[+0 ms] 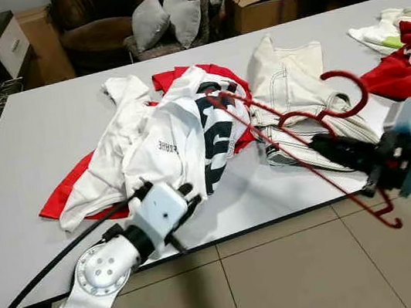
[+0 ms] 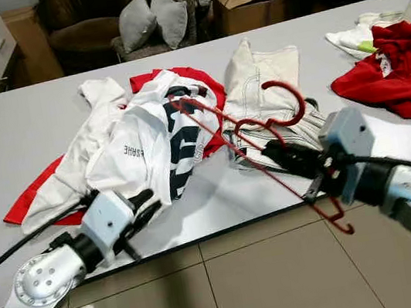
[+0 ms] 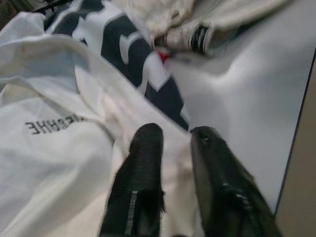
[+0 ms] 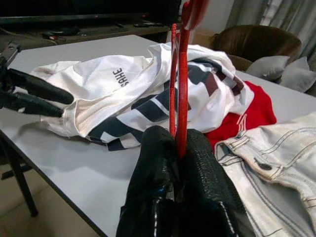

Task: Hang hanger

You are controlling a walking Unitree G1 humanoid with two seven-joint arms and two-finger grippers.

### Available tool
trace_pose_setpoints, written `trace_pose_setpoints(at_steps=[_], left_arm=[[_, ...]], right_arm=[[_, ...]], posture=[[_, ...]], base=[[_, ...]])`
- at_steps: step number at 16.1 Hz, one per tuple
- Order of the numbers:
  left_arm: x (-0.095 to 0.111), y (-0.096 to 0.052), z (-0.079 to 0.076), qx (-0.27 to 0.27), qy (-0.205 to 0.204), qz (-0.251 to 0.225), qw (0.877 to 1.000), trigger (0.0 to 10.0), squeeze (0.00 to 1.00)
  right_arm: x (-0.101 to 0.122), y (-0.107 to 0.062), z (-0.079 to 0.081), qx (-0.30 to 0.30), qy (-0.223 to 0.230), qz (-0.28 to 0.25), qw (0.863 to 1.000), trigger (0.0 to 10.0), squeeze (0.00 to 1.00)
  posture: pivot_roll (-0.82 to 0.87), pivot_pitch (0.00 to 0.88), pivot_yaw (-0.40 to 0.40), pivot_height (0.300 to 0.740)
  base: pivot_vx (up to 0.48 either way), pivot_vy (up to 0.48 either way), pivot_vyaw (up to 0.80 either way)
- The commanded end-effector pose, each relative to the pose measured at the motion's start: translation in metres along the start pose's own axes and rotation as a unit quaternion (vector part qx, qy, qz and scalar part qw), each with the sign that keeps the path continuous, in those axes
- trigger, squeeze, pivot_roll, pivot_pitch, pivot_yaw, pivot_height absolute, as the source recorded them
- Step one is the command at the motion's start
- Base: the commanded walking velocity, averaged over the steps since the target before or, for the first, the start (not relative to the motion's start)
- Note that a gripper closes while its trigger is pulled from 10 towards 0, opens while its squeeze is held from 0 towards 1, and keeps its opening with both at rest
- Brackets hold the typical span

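A thin red hanger is held over the front part of the grey table, with my right gripper shut on its wire. Its hook curls up just behind the gripper. The far end of the hanger reaches over a white T-shirt with dark lettering, which lies crumpled mid-table. My left gripper is at the shirt's near hem. Its fingers are slightly apart over the white cloth.
Cream jeans lie right of the shirt, with a red garment underneath it. More red and white clothes sit at the table's right end. A tiled floor lies in front. A box and a cushioned chair stand behind.
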State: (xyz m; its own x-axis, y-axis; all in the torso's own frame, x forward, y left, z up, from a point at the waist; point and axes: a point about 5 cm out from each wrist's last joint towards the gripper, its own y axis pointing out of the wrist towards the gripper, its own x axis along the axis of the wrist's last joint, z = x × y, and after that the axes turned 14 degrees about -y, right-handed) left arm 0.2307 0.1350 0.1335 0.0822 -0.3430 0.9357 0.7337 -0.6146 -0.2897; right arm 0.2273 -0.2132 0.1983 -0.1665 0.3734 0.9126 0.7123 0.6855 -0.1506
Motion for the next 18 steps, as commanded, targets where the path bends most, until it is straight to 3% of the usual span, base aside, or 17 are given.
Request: trace_pose_setpoints(at_steps=[1, 5, 8, 11, 12, 13, 16, 17, 18], left_arm=[[-0.005, 0.0, -0.002, -0.002, 0.024, 0.014, 1.0, 10.0, 1.0], [-0.015, 0.004, -0.002, -0.003, 0.07, 0.031, 0.997, 10.0, 1.0], [-0.019, 0.006, -0.002, -0.005, 0.081, 0.045, 0.996, 10.0, 1.0], [-0.03, 0.008, 0.004, 0.015, 0.101, 0.085, 0.991, 10.0, 1.0], [-0.033, 0.009, 0.007, 0.026, 0.103, 0.096, 0.99, 10.0, 0.35], [-0.034, 0.009, 0.012, 0.046, 0.107, 0.104, 0.988, 10.0, 0.0], [-0.032, 0.01, 0.017, 0.065, 0.103, 0.098, 0.988, 10.0, 0.0], [-0.032, 0.01, 0.016, 0.066, 0.1, 0.094, 0.988, 4.2, 0.0], [-0.03, 0.012, 0.015, 0.062, 0.092, 0.086, 0.99, 0.0, 0.0]], right_arm=[[0.004, 0.001, 0.003, 0.0, -0.013, -0.004, 1.0, 10.0, 0.0], [0.005, 0.006, 0.004, -0.006, -0.013, -0.008, 1.0, 10.0, 0.0], [0.005, 0.007, 0.005, -0.008, -0.013, -0.009, 1.0, 10.0, 0.0], [0.006, 0.007, 0.006, -0.01, -0.013, -0.01, 1.0, 10.0, 0.0], [0.006, 0.007, 0.007, -0.011, -0.013, -0.01, 1.0, 10.0, 0.0], [0.005, 0.007, 0.008, -0.01, -0.013, -0.01, 1.0, 10.0, 0.0], [0.005, 0.007, 0.009, -0.01, -0.012, -0.011, 1.0, 10.0, 0.0], [0.006, 0.008, 0.009, -0.009, -0.012, -0.011, 1.0, 10.0, 0.0], [0.006, 0.008, 0.009, -0.009, -0.013, -0.011, 1.0, 10.0, 0.0]], posture=[[-0.21, 0.0, 0.052, 0.74], [-0.22, 0.0, 0.058, 0.74], [-0.22, 0.0, 0.067, 0.74], [-0.22, 0.0, 0.073, 0.74], [-0.22, 0.0, 0.074, 0.74], [-0.22, 0.0, 0.075, 0.74], [-0.22, 0.0, 0.075, 0.74], [-0.22, 0.0, 0.074, 0.74], [-0.22, 0.0, 0.074, 0.74]], base=[[0.0, 0.0, 0.0], [0.0, 0.0, 0.0], [0.0, 0.0, 0.0], [0.0, 0.0, 0.0], [0.0, 0.0, 0.0], [0.0, 0.0, 0.0], [0.0, 0.0, 0.0], [0.0, 0.0, 0.0], [0.0, 0.0, 0.0]])
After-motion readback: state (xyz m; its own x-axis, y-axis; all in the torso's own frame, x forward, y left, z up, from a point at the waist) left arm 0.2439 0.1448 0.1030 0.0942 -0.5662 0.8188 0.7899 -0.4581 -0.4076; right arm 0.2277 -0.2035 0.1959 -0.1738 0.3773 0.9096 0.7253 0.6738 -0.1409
